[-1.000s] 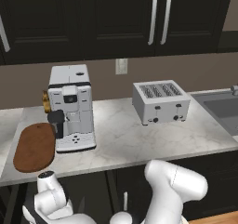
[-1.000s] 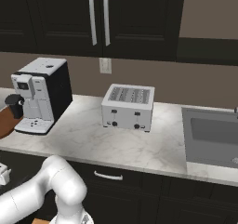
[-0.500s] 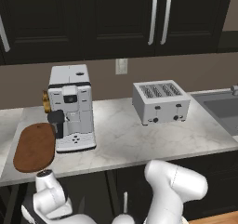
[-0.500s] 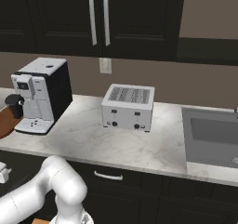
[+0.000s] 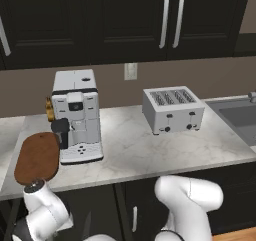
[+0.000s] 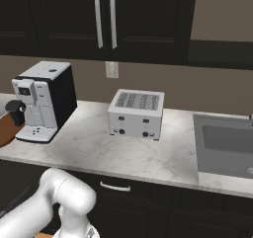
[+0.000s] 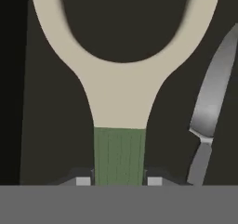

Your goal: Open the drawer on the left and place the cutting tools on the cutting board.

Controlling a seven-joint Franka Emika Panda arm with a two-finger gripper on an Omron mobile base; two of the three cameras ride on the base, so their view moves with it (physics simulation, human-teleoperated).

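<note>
Table [image 5: 150, 150] carries the same things it did a second ago: the coffee machine [image 5: 76, 116] and the toaster [image 5: 172, 110] sit where they were, and the oval cutting board [image 5: 36, 158] at the left end is bare. Arm reaches down below the table edge on the left, clearly shifted. What has also changed is small and low: the gripper [image 7: 119, 181], which stood wide a second ago, has closed and is now clamped on the green handle of the peeler [image 7: 120, 93], a finger pressing each side. The knife [image 7: 211, 107] lies just beside it, untouched, on the dark floor of what I take to be the opened drawer. The first tool looks secured; lifting it to the board comes next.
</note>
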